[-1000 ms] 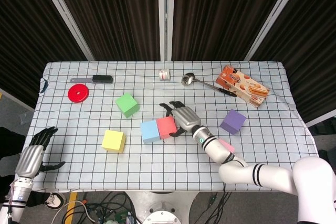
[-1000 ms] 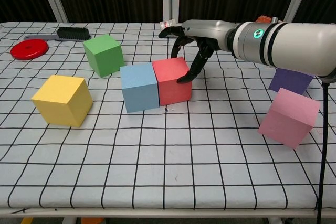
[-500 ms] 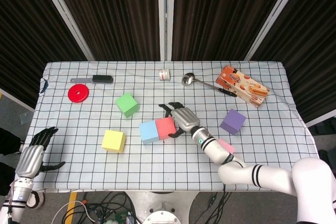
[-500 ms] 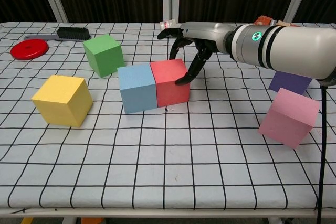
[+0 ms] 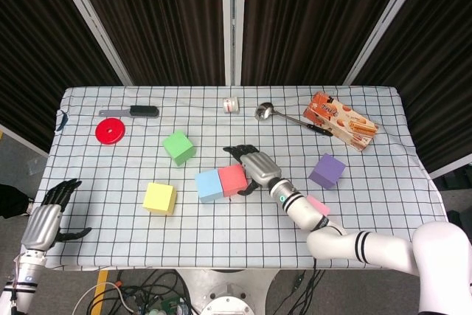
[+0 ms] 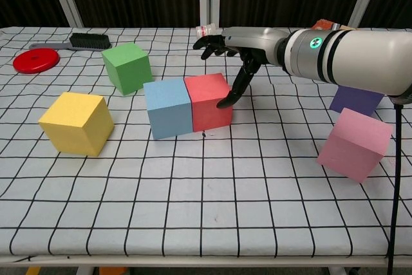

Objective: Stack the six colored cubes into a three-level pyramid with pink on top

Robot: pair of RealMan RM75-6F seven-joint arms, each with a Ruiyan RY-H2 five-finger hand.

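Touching the red cube [image 6: 209, 102] on its right face with one dark fingertip [image 6: 225, 102], my right hand [image 6: 239, 48] reaches in from the right, palm down, the other fingers fanned apart above and behind the cube's top edge and gripping nothing; the red cube stands flush against the blue cube [image 6: 168, 107], the pair side by side near the middle of the desk [image 6: 193, 210]; my right forearm runs back to the right, low over the checked cloth, passing in front of the purple cube [image 6: 356, 100], which the chest view shows only in part; the pink cube [image 6: 355, 143] sits tilted near the front right, well apart from the red and blue pair, and in the head view it is mostly hidden under my arm; the green cube [image 6: 127, 67] stands behind and left of the blue one, turned at an angle, near but not touching it; the yellow cube [image 6: 76, 122] lies further left and forward, apart from the rest; no cube rests on another; my left hand [image 5: 46, 216] hangs over the desk's front left corner, fingers spread and slack, grasping nothing; along the far edge lie a red disc [image 5: 110, 131], a black brush [image 5: 131, 111], a small white bottle [image 5: 231, 105] on its side, a spoon [image 5: 279, 114] and a snack box [image 5: 341, 120].
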